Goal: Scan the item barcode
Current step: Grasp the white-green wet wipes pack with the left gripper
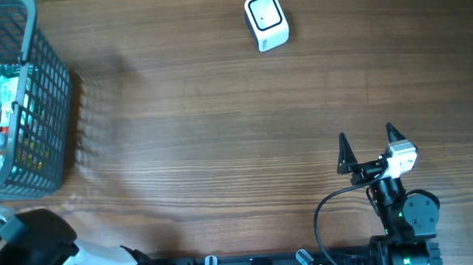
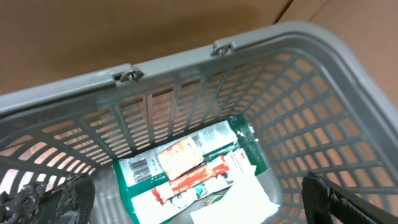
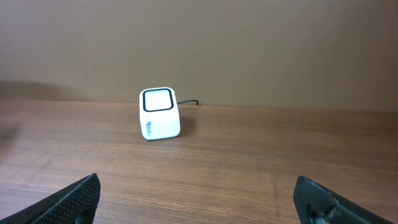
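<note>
Right gripper (image 1: 366, 132): jaws standing wide, holding nothing, hovering over table (image 1: 220, 133).
Left gripper (image 2: 194, 208): jaws gaping wide, hanging above basket (image 1: 57, 109).
Packets (image 2: 186, 163): lying on basket floor, one barcode facing up.
Scanner (image 1: 265, 20): sitting at far edge, well apart from the basket.

A grey mesh basket (image 1: 57, 117) stands at the left edge of the wooden table (image 1: 221, 149)
</note>
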Controlling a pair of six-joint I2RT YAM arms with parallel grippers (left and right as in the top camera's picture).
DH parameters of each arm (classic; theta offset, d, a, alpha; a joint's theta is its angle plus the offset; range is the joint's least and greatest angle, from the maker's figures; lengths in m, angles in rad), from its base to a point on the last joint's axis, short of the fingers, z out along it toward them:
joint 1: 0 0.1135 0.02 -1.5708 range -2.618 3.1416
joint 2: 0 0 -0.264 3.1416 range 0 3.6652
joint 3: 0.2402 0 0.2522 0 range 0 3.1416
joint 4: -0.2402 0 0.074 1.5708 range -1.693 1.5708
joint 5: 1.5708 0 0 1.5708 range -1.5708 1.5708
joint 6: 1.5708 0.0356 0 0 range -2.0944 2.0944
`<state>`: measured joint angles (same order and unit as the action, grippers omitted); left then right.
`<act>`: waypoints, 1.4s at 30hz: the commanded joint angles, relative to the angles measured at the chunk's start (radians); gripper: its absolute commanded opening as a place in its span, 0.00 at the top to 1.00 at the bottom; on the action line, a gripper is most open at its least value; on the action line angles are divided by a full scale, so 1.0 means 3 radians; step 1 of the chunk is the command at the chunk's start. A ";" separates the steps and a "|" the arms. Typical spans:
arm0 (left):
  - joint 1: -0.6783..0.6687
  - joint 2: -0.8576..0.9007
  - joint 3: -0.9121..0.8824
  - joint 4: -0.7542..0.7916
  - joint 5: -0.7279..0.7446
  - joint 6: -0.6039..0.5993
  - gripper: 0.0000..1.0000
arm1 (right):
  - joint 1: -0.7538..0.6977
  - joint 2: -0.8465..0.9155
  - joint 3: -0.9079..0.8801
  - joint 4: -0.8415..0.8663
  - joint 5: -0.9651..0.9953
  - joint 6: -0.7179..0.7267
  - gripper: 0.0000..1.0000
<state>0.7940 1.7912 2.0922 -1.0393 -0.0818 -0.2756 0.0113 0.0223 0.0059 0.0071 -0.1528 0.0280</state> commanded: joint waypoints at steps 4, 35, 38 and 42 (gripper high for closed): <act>0.0024 0.0270 0.0045 -0.0301 0.0148 0.0312 0.00 | -0.0008 -0.0018 -0.0003 0.0010 0.0018 -0.0005 0.00; -0.0562 0.1045 -0.0455 -0.0022 0.1053 0.2132 0.00 | -0.0008 -0.0018 -0.0003 0.0010 0.0018 -0.0006 0.00; -0.0558 0.1197 -0.0460 -0.0070 0.0904 0.2132 0.00 | -0.0008 -0.0018 -0.0003 0.0010 0.0018 -0.0005 0.00; -0.0558 0.1306 -0.0477 -0.0099 0.0813 0.2131 0.04 | -0.0008 -0.0018 -0.0003 0.0010 0.0018 -0.0006 0.00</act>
<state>0.6327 2.1479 1.9602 -1.0630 0.1970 0.3393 0.0113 0.0223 0.0059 0.0067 -0.1532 0.0280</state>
